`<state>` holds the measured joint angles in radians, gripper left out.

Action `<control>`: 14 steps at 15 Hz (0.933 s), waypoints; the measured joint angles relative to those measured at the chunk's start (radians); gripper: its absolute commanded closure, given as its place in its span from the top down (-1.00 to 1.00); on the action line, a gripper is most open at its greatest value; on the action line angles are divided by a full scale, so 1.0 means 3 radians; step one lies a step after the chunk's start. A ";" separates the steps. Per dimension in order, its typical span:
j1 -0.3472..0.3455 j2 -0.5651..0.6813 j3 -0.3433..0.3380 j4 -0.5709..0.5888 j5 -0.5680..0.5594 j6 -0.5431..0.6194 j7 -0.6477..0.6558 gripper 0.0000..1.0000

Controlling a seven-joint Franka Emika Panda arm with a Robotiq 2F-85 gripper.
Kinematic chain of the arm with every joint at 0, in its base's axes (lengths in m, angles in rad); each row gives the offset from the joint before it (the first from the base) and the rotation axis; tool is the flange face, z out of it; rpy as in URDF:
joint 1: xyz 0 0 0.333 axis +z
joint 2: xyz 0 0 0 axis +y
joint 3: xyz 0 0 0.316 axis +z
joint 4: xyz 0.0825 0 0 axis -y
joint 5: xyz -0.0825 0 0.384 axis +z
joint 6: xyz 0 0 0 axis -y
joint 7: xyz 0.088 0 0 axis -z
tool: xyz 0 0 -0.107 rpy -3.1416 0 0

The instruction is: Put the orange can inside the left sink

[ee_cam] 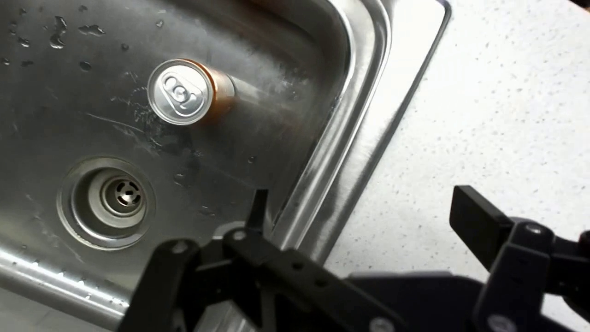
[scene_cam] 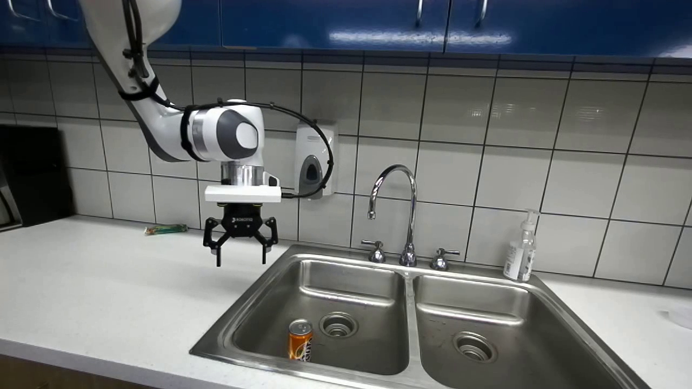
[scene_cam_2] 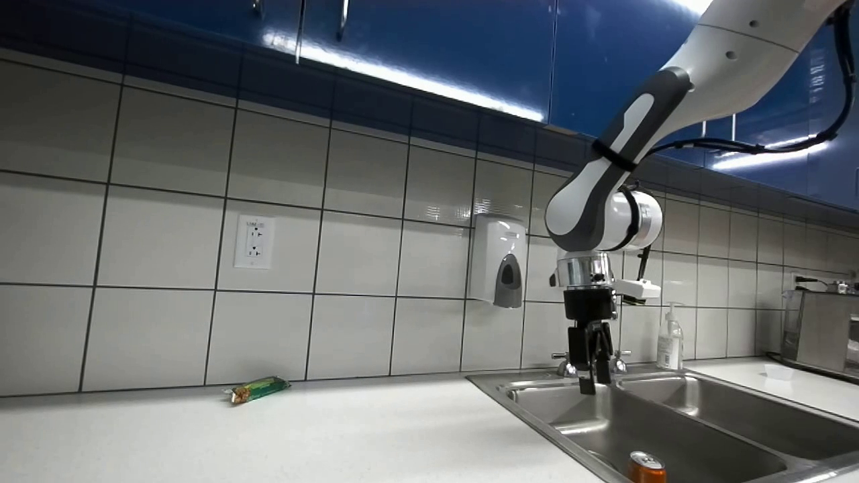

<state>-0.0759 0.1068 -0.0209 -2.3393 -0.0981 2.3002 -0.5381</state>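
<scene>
The orange can (scene_cam: 300,340) stands upright on the floor of the left sink (scene_cam: 373,346), near its front left part and beside the round drain (scene_cam: 338,325). In an exterior view only the can's top part (scene_cam_2: 647,468) shows at the lower edge of the picture. In the wrist view the can's silvery top (ee_cam: 180,92) is seen from above inside the left sink (ee_cam: 221,166). My gripper (scene_cam: 241,263) is open and empty, high above the counter by the sink's left rim. Its fingers are wide apart in the wrist view (ee_cam: 361,191), away from the can.
The faucet (scene_cam: 412,216) and its two handles stand behind the basins. The right basin (scene_cam: 519,346) lies beyond the divider. A soap bottle (scene_cam: 522,248) stands at the back right rim. A green wrapper (scene_cam: 166,229) lies by the wall, and a dispenser (scene_cam: 315,159) hangs there.
</scene>
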 measured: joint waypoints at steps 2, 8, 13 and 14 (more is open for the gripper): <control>0.0063 -0.0069 0.0020 -0.0076 -0.0023 0.0000 -0.0001 1.00; 0.0225 -0.0205 0.0068 -0.0250 -0.0092 -0.0006 -0.0023 1.00; 0.0293 -0.0211 0.0088 -0.0306 -0.0113 -0.0005 -0.0032 1.00; 0.0293 -0.0206 0.0088 -0.0306 -0.0113 -0.0004 -0.0032 1.00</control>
<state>0.0120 0.0448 0.0054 -2.4312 -0.1320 2.2989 -0.5476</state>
